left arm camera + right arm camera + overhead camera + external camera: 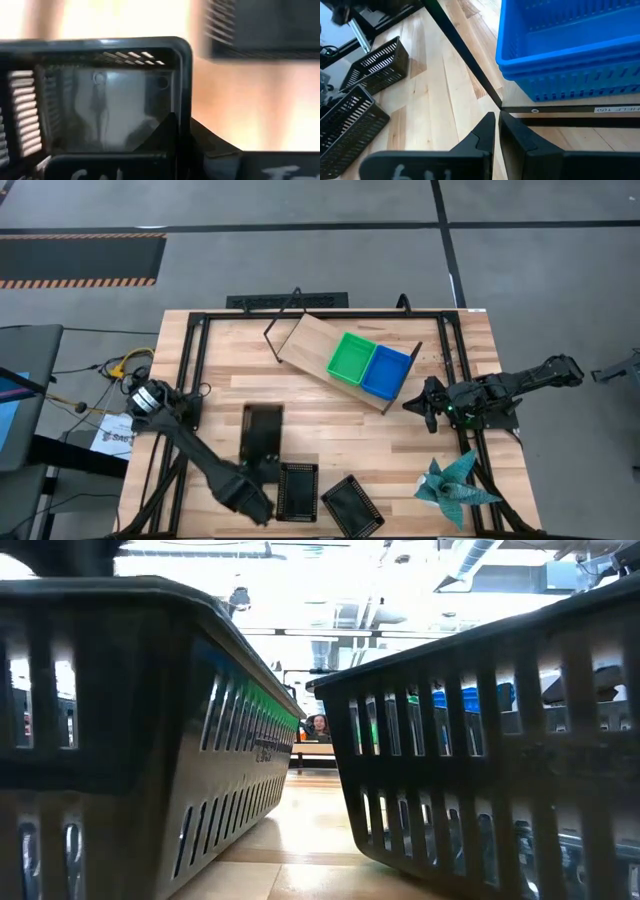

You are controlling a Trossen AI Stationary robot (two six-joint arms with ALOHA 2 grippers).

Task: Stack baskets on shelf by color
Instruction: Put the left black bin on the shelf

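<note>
Left end effector grips one of three black baskets [297, 491] by its rim; right end effector [496, 131] clenched.

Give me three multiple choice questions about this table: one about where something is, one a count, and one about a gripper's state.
1. Where are the blue baskets?
A. On the shelf, beside the green baskets
B. On the floor
C. Inside a black one

2. How many black baskets lie on the table?
A. One
B. Three
C. Five

3. How do the right gripper jaws stand?
A. Wide open
B. Clamped on a blue basket
C. Together, holding nothing

Answers:
1. A, blue sits next to green on the shelf.
2. B, three show near the left gripper.
3. C, the right wrist view shows them together and empty.
</note>
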